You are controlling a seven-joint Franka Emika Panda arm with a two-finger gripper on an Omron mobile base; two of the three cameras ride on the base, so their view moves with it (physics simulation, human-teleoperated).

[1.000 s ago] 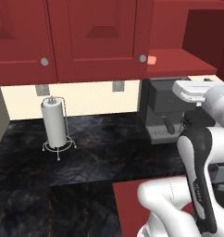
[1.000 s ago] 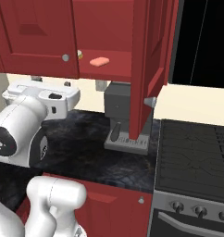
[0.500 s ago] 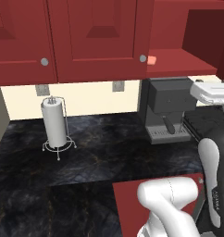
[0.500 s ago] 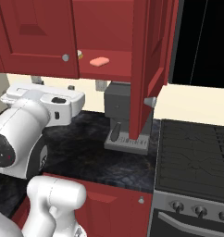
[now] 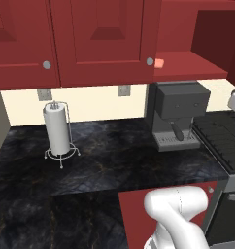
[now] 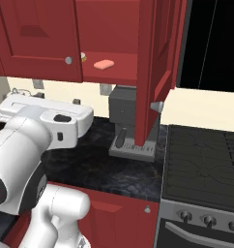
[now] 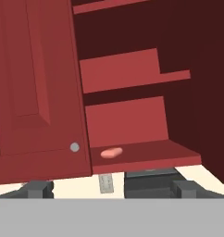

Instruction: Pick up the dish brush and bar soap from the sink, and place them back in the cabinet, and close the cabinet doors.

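Note:
The salmon-orange bar soap [image 7: 111, 152] lies on the lowest red shelf of the open cabinet [image 7: 151, 156]; it also shows as the bar soap [image 6: 104, 64] and the bar soap [image 5: 159, 63]. A pale-yellow tip [image 6: 83, 55], seemingly the dish brush's end, peeks past the shut left cabinet door [image 6: 39, 38]. The right cabinet door [image 6: 155, 58] stands swung out. My gripper [image 7: 113, 189] is open and holds nothing, below and in front of the shelf, apart from the soap. The sink is out of view.
A grey coffee machine [image 5: 180, 114] stands on the black marble counter [image 5: 105, 160] under the open shelf. A paper towel holder [image 5: 58, 131] stands to the left. A stove [image 6: 201, 160] is on the right. My white arm [image 6: 27, 145] fills the near left.
My arm has swung to the right, and the hand has slid to the right edge of the left base view. The soap, doors and counter things have not moved. The gripper stays open.

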